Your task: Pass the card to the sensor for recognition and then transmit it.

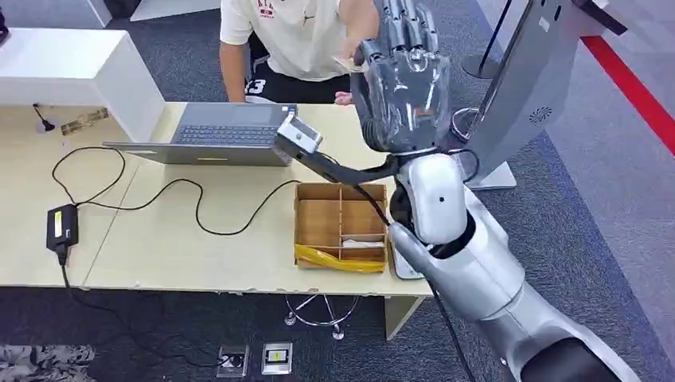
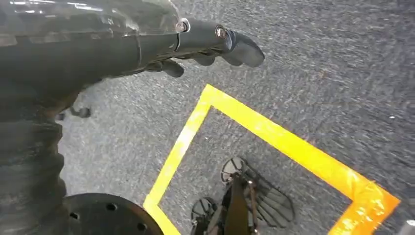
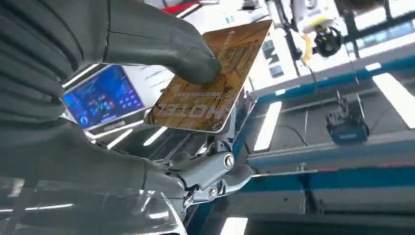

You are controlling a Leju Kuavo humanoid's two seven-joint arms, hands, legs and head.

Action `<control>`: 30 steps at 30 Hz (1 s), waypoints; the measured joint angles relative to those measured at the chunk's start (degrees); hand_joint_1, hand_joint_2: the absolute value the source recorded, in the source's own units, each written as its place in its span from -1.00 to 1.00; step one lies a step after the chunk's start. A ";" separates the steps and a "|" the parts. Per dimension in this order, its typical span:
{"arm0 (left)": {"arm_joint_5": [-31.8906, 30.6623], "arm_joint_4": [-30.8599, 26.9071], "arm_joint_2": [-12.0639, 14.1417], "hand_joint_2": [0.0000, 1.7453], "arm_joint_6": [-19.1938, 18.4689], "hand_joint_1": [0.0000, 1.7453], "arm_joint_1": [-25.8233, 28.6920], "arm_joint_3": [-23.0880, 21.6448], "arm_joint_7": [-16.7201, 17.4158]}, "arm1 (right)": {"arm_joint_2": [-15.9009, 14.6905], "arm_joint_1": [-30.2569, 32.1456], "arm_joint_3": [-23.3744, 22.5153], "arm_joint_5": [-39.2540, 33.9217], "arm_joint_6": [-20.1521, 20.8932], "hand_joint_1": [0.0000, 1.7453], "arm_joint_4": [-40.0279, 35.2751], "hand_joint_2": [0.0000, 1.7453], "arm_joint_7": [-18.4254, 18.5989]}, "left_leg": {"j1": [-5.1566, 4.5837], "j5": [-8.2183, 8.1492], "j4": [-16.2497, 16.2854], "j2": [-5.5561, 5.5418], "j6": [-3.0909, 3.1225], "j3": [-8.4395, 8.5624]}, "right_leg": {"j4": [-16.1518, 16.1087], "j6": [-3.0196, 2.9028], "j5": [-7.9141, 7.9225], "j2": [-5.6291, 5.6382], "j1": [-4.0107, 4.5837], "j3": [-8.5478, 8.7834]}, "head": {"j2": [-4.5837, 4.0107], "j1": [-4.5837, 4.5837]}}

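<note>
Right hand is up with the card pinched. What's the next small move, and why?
Probably ease the right hand a little further toward the person and hold the card steady for them to take. In the head view the hand is raised beside the kiosk, near the person behind the table; the right wrist view shows the thumb pinning the card. Whether the scan registered cannot be told.

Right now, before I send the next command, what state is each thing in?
card: held under the right hand's thumb, raised off the table
right hand: lifted high, holding the card
left hand: hanging over the floor, holding nothing, fingers extended
laptop: open on the table
wooden tray: on the table, a white item in one compartment
power brick: lying on the table, cable attached
</note>
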 joint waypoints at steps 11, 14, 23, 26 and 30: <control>3.87 0.00 0.15 1.00 4.07 -1.00 0.05 0.17 3.48 | 8.11 -8.62 5.07 6.69 4.68 1.00 24.04 1.00 1.81 | 0.00 -0.01 0.00 -0.01 -0.01 -0.03 | 0.00 -0.02 -0.02 0.02 0.00 -0.07 | -0.02 -0.04; 4.28 0.00 0.11 1.00 5.20 -1.00 0.05 0.20 4.07 | 9.94 -9.17 6.23 7.14 4.91 1.00 28.60 1.00 2.01 | 0.00 0.00 0.00 -0.02 -0.01 -0.04 | -0.01 -0.02 -0.02 -0.02 0.00 -0.07 | -0.02 -0.02; 5.51 0.00 -0.09 1.00 5.86 -1.00 0.09 0.57 3.74 | 12.61 -9.85 8.63 10.21 4.65 -1.00 35.79 1.00 5.02 | 0.00 0.00 0.01 0.02 -0.01 0.00 | -0.01 -0.02 -0.01 0.04 0.00 -0.07 | -0.02 -0.02; 6.05 0.00 -0.20 1.00 5.14 -1.00 0.11 0.61 2.73 | 12.85 -9.82 8.83 8.96 3.11 -1.00 37.32 1.00 6.16 | 0.00 0.00 0.02 0.02 -0.01 0.00 | -0.01 -0.02 -0.01 0.03 0.00 -0.07 | -0.02 0.00; 6.53 0.00 -0.35 1.00 4.55 -1.00 0.17 1.16 2.25 | 12.78 -9.73 8.85 7.58 0.63 -1.00 38.29 1.00 6.27 | 0.00 0.00 0.02 0.04 -0.01 0.02 | -0.01 -0.02 -0.01 0.07 0.00 -0.08 | 0.00 -0.04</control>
